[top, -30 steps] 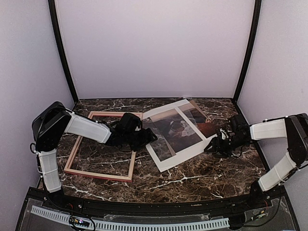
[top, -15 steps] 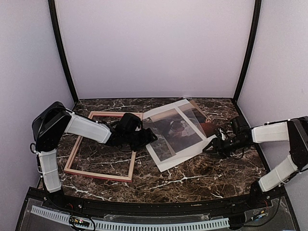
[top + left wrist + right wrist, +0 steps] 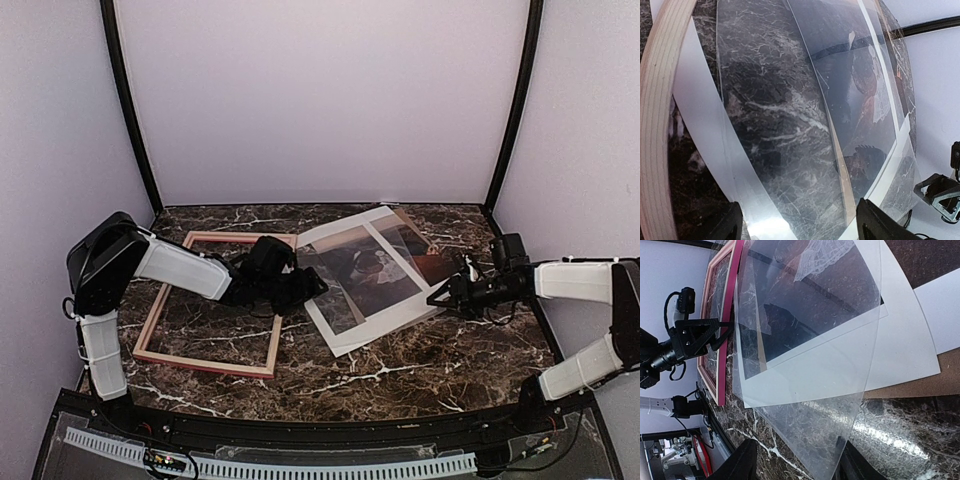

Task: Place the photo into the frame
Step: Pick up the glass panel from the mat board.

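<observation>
The photo [image 3: 365, 268], a dark print with a wide white border [image 3: 900, 352], lies flat at the table's middle under a clear sheet [image 3: 815, 390]. To its left lies the frame [image 3: 205, 362], pale wood with a pink face [image 3: 722, 330]. My left gripper [image 3: 305, 290] rests at the frame's right rail and the sheet's left edge. Its jaws stand wide open [image 3: 800, 227], with the sheet passing between the fingertips. My right gripper [image 3: 440, 297] is at the sheet's right corner. That corner pokes between its open fingers [image 3: 797, 467].
A brown backing board [image 3: 940, 377] and a blank white sheet [image 3: 942, 315] lie under the photo's far right side. The dark marble table [image 3: 400, 370] ends at walls on three sides, with black posts [image 3: 510, 110] in the back corners.
My right arm has lifted a little, its jaws narrowing slightly. The left arm, frame and photo have stayed put.
</observation>
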Robot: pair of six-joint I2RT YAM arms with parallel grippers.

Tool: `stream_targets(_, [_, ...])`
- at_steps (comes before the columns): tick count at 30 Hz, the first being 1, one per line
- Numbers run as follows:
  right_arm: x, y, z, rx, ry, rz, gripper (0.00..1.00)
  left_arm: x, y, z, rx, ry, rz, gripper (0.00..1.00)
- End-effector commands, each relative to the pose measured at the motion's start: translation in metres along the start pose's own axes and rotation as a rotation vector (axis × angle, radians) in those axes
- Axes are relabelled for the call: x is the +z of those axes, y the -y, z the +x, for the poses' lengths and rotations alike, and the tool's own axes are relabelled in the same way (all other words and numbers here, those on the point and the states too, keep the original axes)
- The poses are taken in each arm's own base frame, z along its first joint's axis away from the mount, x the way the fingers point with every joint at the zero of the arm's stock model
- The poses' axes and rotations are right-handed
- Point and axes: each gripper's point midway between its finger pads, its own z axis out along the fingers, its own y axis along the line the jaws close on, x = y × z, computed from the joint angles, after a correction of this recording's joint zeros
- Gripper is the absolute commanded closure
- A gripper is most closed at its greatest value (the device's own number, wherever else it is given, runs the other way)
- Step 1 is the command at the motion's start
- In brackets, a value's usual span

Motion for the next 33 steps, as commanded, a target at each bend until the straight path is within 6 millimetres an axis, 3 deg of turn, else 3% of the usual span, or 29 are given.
stream_targets(1, [-0.004,-0.007,-0.009,-0.039,0.033,-0.030,0.46,0.001,-0.021,0.021,-0.004,-0.052,-0.063,0.19])
stream_targets(10, [0.009,0.004,-0.015,0.010,-0.005,-0.025,0.51,0.002,-0.020,0.021,-0.003,-0.052,-0.057,0.19])
stream_targets(33, [0.046,-0.009,-0.054,-0.058,-0.080,-0.038,0.63,0.005,-0.017,0.020,0.027,-0.064,-0.053,0.19])
